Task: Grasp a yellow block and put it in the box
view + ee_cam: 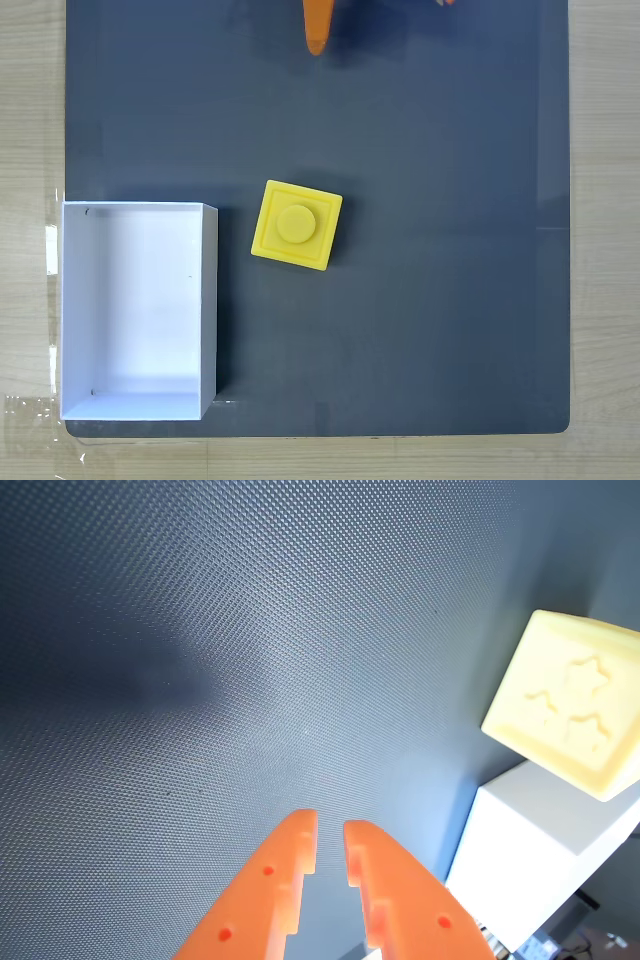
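The yellow block (296,225) rests stud-up on the dark mat near the middle of the fixed view, a short way right of the white open-topped box (138,310), which holds nothing. My orange gripper (317,42) pokes in at the top edge, well above the block and clear of it. In the wrist view the gripper (331,822) rises from the bottom edge, its two fingers almost together with only a thin slit and nothing between them. The block (570,705) shows pale at the right of that view, above the box's outer wall (540,865).
A dark grey mat (450,300) covers most of the light wooden table (605,200). Clear tape (30,410) holds the box's left and lower edges to the table. Bare mat lies right of and below the block.
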